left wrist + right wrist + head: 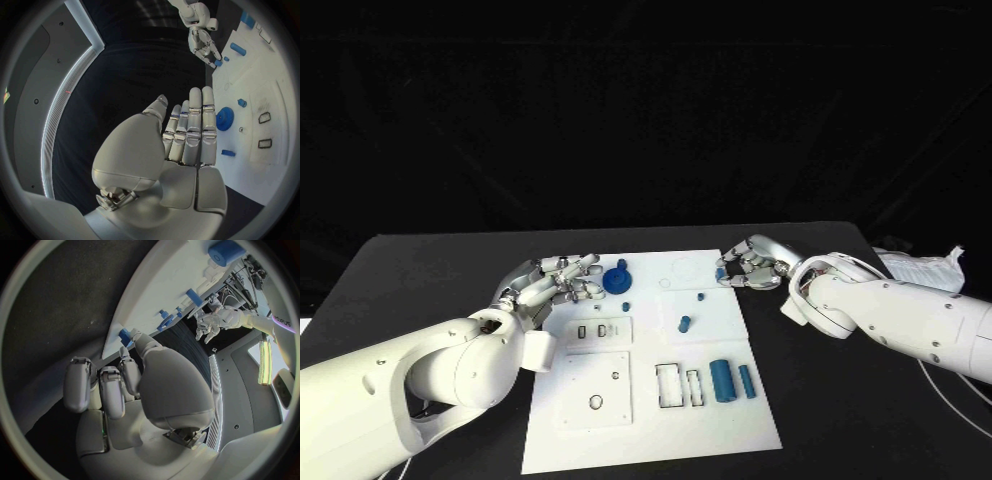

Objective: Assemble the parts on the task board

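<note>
Blue gear (617, 279) just beside left robot hand (557, 283)

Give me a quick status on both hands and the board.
Left hand open beside blue gear. Right hand at board edge, grip unclear. Nothing blocking.

The silver left hand (557, 283) hovers, fingers straight together, at the white rectangular task board's (646, 420) left edge; the silver right hand (751, 266) curls at its right edge.

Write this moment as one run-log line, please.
left hand: open, beside blue gear | right hand: thumb touches small blue part at task board edge | two blue cylinders: lying on board
</note>
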You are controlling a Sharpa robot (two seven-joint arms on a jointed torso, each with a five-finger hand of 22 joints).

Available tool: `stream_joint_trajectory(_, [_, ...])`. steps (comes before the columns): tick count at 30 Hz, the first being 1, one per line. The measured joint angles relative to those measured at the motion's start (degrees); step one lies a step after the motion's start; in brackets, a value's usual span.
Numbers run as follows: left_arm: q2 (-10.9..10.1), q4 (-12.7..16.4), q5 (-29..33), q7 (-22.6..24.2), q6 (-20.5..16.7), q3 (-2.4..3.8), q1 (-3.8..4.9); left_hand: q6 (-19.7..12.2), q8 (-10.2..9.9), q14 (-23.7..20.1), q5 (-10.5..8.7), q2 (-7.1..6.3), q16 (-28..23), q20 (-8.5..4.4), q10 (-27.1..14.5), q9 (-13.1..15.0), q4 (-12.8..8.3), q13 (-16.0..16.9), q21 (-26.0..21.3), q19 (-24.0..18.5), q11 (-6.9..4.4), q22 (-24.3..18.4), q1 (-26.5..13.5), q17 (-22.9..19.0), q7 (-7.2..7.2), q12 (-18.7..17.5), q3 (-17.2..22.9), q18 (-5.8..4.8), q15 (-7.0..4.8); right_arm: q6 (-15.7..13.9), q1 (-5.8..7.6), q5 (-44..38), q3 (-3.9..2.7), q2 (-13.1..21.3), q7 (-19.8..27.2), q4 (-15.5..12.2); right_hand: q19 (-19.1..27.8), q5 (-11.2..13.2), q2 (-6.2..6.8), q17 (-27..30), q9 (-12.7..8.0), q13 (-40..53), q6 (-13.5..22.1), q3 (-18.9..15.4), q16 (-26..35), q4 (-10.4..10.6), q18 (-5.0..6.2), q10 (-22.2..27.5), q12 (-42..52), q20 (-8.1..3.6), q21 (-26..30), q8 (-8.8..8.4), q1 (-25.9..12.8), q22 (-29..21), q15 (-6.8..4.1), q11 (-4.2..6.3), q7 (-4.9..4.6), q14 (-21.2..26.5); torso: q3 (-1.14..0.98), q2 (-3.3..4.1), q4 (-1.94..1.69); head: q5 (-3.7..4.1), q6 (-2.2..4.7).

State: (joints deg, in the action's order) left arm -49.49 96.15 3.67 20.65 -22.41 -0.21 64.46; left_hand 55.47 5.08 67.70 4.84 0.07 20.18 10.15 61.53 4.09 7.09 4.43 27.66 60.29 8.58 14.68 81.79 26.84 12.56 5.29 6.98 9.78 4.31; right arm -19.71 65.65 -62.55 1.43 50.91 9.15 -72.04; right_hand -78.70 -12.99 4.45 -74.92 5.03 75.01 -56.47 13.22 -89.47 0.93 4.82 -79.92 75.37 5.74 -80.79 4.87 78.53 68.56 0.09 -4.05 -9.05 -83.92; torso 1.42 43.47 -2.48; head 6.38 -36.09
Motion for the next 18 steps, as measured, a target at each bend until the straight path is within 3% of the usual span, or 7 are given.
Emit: stream_joint_trajectory(18, [0.02, -0.01, -0.01, -0.06, -0.01, 0.0, 0.0, 0.0, 0.0, 0.0, 0.0, 0.0, 0.0, -0.21, 0.0, 0.0, 0.0, 0.0, 0.3, -0.21, 0.0, 0.07, 0.0, 0.09, 0.0, 0.22, 0.0, 0.0, 0.0, 0.15, -0.32, -0.43, 0.0, -0.93, -0.23, 1.22, -0.4, 0.58, -1.13, 0.01, 0.23, 0.06, -2.09, 0.39, 0.0, -0.39, 0.0, -0.72, 0.95, -0.41, -0.45, 0.68, 0.2, 0.71, -0.43, 0.71, 0.66, 0.0, 0.01, -0.01, -0.02, 0.16, -0.3])
